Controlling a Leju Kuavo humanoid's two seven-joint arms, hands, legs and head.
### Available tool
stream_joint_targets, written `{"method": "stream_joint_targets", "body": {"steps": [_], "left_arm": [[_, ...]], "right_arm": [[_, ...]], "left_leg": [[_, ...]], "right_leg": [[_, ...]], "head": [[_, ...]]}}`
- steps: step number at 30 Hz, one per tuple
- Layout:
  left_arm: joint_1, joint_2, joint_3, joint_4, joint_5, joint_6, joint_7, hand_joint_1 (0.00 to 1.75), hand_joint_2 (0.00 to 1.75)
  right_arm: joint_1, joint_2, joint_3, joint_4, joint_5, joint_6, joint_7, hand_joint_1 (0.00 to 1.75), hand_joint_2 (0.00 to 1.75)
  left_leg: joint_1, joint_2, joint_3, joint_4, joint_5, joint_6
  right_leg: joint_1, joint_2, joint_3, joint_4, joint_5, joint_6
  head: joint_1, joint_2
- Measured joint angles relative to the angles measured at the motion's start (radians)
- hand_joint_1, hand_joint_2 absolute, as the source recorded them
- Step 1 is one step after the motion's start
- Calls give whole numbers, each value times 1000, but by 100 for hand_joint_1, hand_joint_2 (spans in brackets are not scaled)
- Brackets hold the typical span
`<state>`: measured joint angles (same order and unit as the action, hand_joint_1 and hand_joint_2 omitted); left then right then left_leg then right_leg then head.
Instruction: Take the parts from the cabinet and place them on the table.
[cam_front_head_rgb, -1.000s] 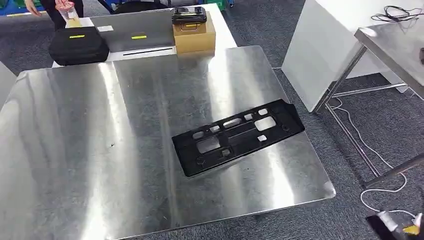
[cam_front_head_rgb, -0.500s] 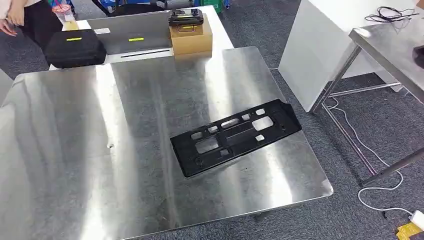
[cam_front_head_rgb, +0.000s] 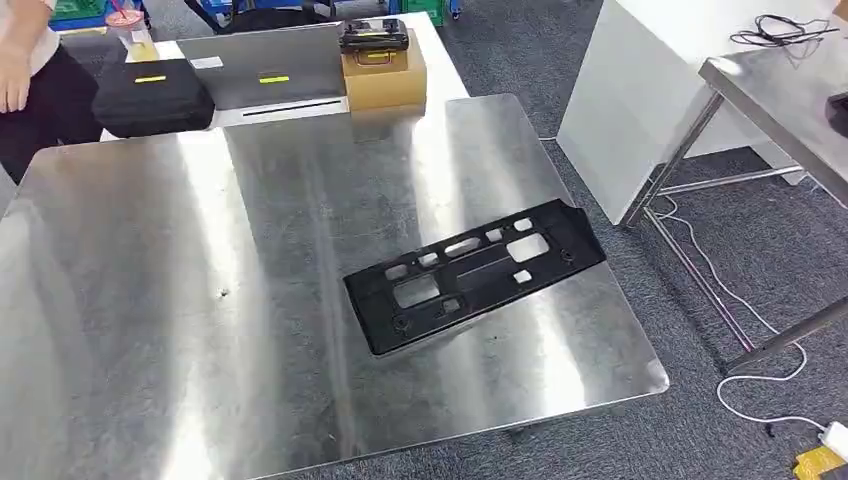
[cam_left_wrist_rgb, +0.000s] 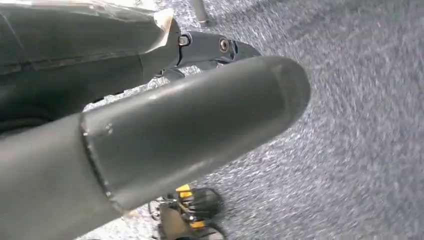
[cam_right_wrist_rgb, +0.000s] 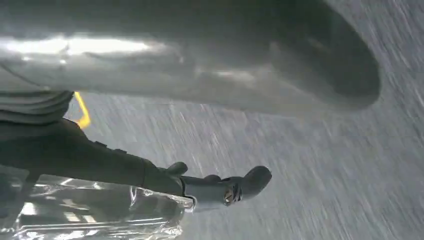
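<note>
Long black perforated plastic part (cam_front_head_rgb: 476, 273): flat, lower right of steel table (cam_front_head_rgb: 150, 300), near edge. Left hand (cam_left_wrist_rgb: 165, 130) and right hand (cam_right_wrist_rgb: 200, 65): open and empty. Risk: a knock slides it off.

Beyond the far edge: a black case (cam_front_head_rgb: 152, 96) with a yellow label, a grey panel (cam_front_head_rgb: 265, 65), and a tan box (cam_front_head_rgb: 384, 78) topped by a black device (cam_front_head_rgb: 373, 35); a person (cam_front_head_rgb: 30, 80) stands at far left. At right, a white cabinet (cam_front_head_rgb: 640, 100) and a second steel desk (cam_front_head_rgb: 790, 90); a white cable (cam_front_head_rgb: 745, 330) trails over grey carpet (cam_front_head_rgb: 760, 250).
</note>
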<state>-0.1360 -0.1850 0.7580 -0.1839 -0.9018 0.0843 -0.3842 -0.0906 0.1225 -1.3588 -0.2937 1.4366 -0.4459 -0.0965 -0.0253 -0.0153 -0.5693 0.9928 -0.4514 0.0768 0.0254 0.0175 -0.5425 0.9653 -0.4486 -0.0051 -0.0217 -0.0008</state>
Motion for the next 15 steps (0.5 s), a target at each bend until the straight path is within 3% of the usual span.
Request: {"method": "stream_joint_targets", "body": {"steps": [1, 2, 3, 4, 6, 7, 8, 10, 11, 12, 13, 14, 15], "left_arm": [[0, 0, -5, 0, -5, -1, 3, 0, 0], [-1, -2, -14, 0, -11, -5, 7, 0, 0], [-1, 0, -19, 0, -13, -10, 10, 0, 0], [-1, 1, -22, 0, -16, -11, 11, 0, 0], [1, 1, -29, 0, -22, -10, 13, 0, 0], [1, 2, -32, 0, -25, -10, 12, 0, 0], [2, 4, -37, 0, -27, -7, 8, 0, 0], [5, 5, -44, 0, -29, 0, 0, 0, 0], [5, 4, -45, 0, -29, 4, -7, 0, 0], [5, 4, -45, 0, -29, 6, -10, 0, 0], [5, 5, -45, -1, -29, 7, -10, 0, 0], [5, 4, -45, -1, -29, 8, -13, 0, 0], [5, 3, -46, -1, -29, 8, -14, 0, 0]], "right_arm": [[-1, 0, 0, 12, 2, 11, 9, 0, 0], [-2, -2, 0, 19, 2, 27, 13, 0, 0], [-2, -2, 0, 28, 2, 37, 14, 0, 0], [-4, -1, 0, 34, 3, 39, 11, 0, 0], [-7, 0, 0, 46, 10, 54, 4, 0, 0], [-7, 1, 0, 51, 13, 57, 0, 0, 0], [-6, 2, 1, 57, 18, 61, -2, 0, 0], [-7, 2, 2, 63, 25, 69, -6, 0, 0], [-8, 1, 4, 64, 29, 69, -5, 0, 0], [-11, 2, 6, 66, 29, 70, -1, 0, 0], [-13, 5, 9, 70, 29, 71, 1, 0, 0], [-12, 2, 10, 71, 29, 71, 1, 0, 0], [-14, 1, 10, 72, 29, 71, 2, 0, 0]], "left_leg": [[0, 0, 1, -3, 2, 3], [14, 5, 9, -21, 14, 8], [12, 7, 13, -27, 16, 9], [13, 9, 12, -26, 17, 10], [13, 14, 9, -26, 18, 11], [13, 16, 6, -25, 18, 10], [16, 17, 4, -23, 20, 7], [22, 17, -2, -17, 22, 2], [29, 17, -9, -8, 22, -7], [30, 17, -13, 1, 21, -16], [29, 14, -21, 2, 23, -26], [27, 13, -20, 8, 24, -35], [27, 11, -23, 11, 28, -41]], "right_leg": [[0, 0, 1, 0, 0, 1], [8, 0, -3, 8, -9, 1], [2, -4, -14, 27, -26, 4], [-1, -4, -34, 82, -62, 2], [-21, -5, -100, 242, -135, 3], [-27, -5, -118, 295, -150, 12], [-35, -6, -114, 301, -146, 23], [-50, -8, -58, 211, -105, 51], [-59, -12, 14, 86, -65, 72], [-66, -15, 54, 6, -67, 78], [-51, -3, 58, 28, -54, 73], [-44, -2, 41, 26, -51, 68], [-44, -2, 36, 27, -56, 60]], "head": [[0, 0], [-1, 0], [1, 0], [5, 0], [4, 0], [5, 0], [5, 0], [5, 0], [5, 0], [7, 0], [7, 0], [6, 0], [5, 0]]}}
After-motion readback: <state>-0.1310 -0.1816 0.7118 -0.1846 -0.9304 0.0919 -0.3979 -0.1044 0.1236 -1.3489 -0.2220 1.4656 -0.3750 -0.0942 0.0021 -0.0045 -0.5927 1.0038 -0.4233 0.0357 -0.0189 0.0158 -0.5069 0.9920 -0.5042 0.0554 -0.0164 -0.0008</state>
